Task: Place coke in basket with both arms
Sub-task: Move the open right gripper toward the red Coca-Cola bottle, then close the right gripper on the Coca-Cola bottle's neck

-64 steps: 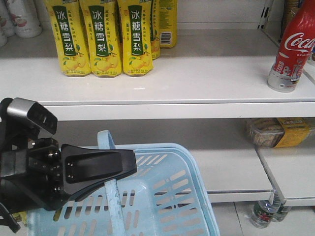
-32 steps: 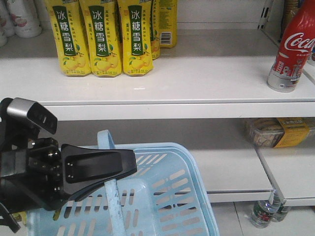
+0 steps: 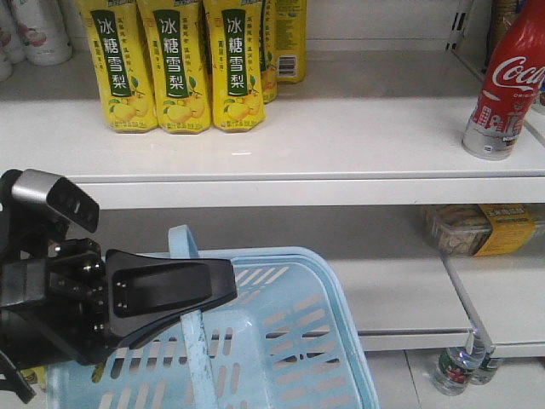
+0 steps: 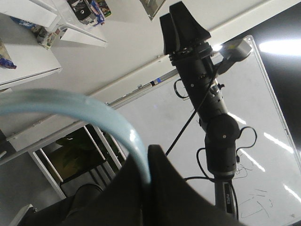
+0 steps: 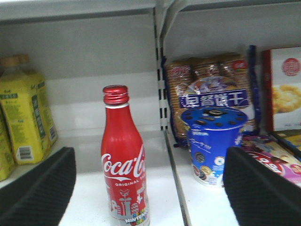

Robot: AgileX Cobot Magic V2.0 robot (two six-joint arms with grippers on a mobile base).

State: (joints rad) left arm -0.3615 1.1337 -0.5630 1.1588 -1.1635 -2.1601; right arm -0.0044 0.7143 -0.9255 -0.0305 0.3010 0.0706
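Coke: we see the coke [image 3: 502, 85] upright on the upper shelf [image 3: 298, 145], near that shelf's right end and close to its front edge, red cap on, with nothing gripping it.
Coke's neighbours: yellow drink packs [image 3: 174, 68] stand towards the left end of the same shelf, well apart from it. In the right wrist view, a shelf upright divides it from a blue cup [image 5: 214, 141] and a biscuit packet [image 5: 211, 89] in the next bay.
Basket: the basket [image 3: 247, 332] hangs low, in front of the lower shelf [image 3: 400, 298] and towards its left end, well apart from the coke and below it.
Left claw: we find the left claw [image 3: 217, 298] pressed together on the basket's flat handle [image 3: 197, 341]. In the left wrist view the pale blue band [image 4: 94, 110] curves straight into the black jaw.
Camera block: a silver-topped block [image 3: 55, 200] sits on top of the left arm, behind the claw.
Right claw: the right claw [image 4: 182, 28] is spread wide. In its own wrist view we see its ribbed pads [image 5: 42, 186] at either edge of the picture, with the coke [image 5: 123, 160] in line between them but farther back and untouched.
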